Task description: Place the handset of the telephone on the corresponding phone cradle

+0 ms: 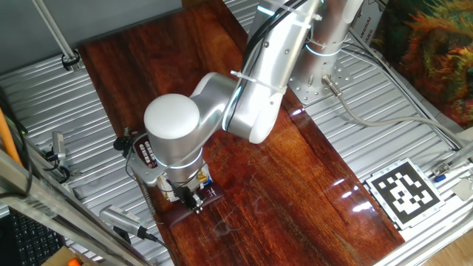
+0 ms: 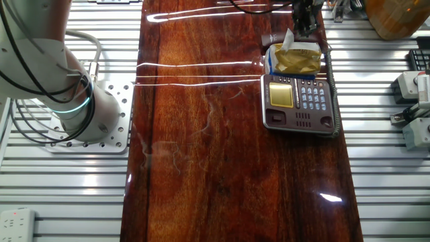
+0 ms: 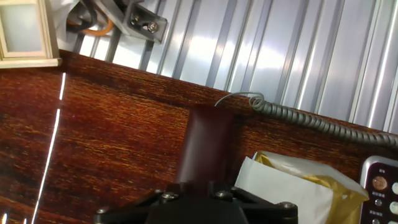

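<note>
The dark red desk phone [image 2: 299,101] with white keys and a gold display lies near the table's right edge. Its cradle is uncovered; a white-and-yellow paper packet [image 2: 293,59] lies beside its opposite side. The maroon handset [image 3: 208,146] runs straight out from under my gripper's jaws in the hand view, blurred and close. One end of the handset [image 2: 272,39] shows beyond the packet, and it also shows under the hand [image 1: 185,214]. My gripper [image 2: 304,23] is at the handset, just beyond the packet, and is above it, not holding it. The grey coiled cord [image 3: 311,118] trails along the table edge.
The paper packet [image 3: 292,186] lies right beside the handset, with the phone's corner [image 3: 379,186] past it. Ribbed aluminium [image 3: 298,50] borders the wooden table. A small wooden frame [image 3: 25,31] and metal brackets stand off the table edge. A tag board [image 1: 403,188] lies far off.
</note>
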### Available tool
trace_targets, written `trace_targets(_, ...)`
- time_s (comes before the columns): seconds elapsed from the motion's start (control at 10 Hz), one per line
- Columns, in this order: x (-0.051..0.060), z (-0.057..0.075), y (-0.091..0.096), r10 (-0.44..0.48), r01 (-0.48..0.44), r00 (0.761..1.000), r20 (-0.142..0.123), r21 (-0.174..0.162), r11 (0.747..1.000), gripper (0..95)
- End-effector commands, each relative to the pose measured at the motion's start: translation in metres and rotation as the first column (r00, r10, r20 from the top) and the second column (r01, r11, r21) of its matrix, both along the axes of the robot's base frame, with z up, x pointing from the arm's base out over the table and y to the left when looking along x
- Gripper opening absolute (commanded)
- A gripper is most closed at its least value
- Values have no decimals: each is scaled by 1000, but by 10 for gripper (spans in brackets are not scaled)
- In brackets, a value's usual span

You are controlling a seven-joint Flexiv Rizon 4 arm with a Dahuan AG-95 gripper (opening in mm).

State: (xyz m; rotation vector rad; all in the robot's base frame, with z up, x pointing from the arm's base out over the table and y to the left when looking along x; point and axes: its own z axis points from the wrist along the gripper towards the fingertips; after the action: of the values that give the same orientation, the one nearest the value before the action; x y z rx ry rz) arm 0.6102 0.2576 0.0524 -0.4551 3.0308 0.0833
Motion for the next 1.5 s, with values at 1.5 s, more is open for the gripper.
trace_targets(1.5,2,-15,12,6,-6,1000,13,-3,1000,760)
